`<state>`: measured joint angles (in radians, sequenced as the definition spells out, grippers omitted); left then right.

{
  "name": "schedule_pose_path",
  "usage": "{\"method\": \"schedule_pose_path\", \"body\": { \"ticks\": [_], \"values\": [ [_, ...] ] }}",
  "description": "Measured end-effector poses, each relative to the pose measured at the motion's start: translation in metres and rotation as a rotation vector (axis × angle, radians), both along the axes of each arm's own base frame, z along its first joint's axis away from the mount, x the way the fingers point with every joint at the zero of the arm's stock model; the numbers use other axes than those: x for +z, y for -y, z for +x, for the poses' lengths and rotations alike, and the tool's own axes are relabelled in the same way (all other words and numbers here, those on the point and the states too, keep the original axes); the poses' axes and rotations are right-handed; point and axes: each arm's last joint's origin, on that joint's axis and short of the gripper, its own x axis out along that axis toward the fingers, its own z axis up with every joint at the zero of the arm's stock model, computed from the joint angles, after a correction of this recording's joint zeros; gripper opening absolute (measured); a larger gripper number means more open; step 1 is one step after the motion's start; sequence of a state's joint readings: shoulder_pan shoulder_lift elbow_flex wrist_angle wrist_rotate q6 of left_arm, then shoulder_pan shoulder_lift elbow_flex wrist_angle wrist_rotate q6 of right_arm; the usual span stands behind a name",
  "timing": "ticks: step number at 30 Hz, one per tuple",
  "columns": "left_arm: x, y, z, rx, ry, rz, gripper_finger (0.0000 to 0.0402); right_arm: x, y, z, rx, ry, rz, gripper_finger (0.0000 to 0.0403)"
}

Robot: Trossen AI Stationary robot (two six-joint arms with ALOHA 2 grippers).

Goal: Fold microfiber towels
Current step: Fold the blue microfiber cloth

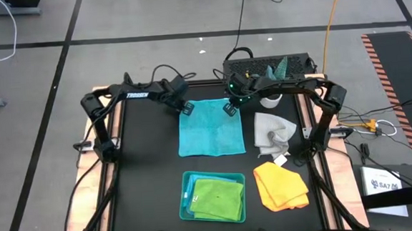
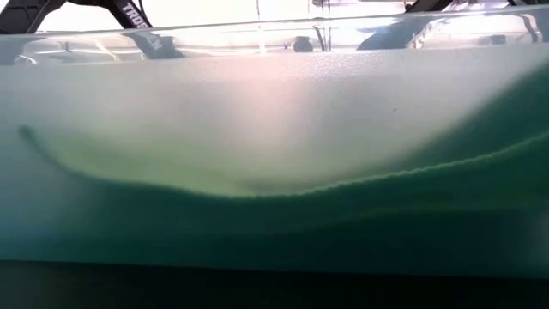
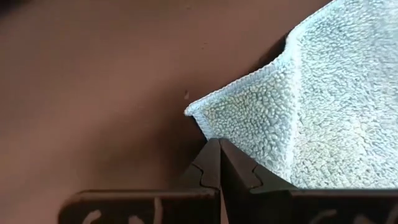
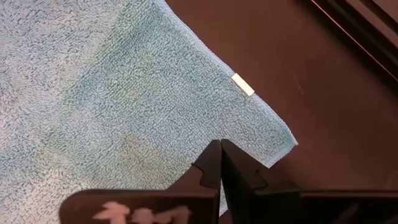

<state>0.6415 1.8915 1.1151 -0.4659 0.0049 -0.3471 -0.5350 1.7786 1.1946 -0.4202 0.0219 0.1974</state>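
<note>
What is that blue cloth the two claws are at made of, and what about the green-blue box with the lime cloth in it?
The blue towel looks like soft looped microfibre: both wrist views show a nubby pile and a stitched hem, and the right one a small white tag. The left gripper and the right gripper are at its far corners. The teal tray looks like moulded plastic, smooth and slightly translucent, going by its rim. The lime towel in it seems the same fabric.

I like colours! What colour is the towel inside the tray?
Lime green towel; the high view shows it best.

My left gripper (image 1: 185, 108) and right gripper (image 1: 230, 107) sit on the far corners of the spread towel (image 1: 210, 127) mid-table, crumpled towel (image 1: 274, 133) to its right, tray (image 1: 188, 193) holding a towel (image 1: 218, 197) near front edge, another towel (image 1: 280, 185) right of tray.
</note>
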Motion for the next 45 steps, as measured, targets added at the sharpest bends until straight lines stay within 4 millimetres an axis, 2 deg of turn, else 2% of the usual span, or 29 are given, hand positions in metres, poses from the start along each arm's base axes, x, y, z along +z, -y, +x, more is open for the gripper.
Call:
{"method": "schedule_pose_path", "body": {
  "ticks": [8,16,24,31,45],
  "values": [
    [0.004,-0.013,-0.012,0.055,-0.092,0.021,0.0000,0.000,0.000,0.000,0.001,-0.002,0.001,0.0000],
    [0.008,-0.011,-0.012,0.048,-0.080,0.022,0.0003,0.000,-0.001,0.000,0.028,0.005,0.013,0.0000],
    [0.031,-0.007,-0.014,0.044,-0.026,0.063,0.0015,0.000,-0.002,0.001,0.085,0.019,0.038,0.0000],
    [0.033,-0.006,-0.014,0.025,-0.016,0.067,0.0017,-0.001,-0.002,-0.002,0.151,-0.021,0.021,0.0006],
    [0.035,-0.018,-0.019,0.032,0.037,0.057,0.0077,-0.001,0.043,-0.032,-0.053,0.006,0.039,0.0085]
  ]
}}
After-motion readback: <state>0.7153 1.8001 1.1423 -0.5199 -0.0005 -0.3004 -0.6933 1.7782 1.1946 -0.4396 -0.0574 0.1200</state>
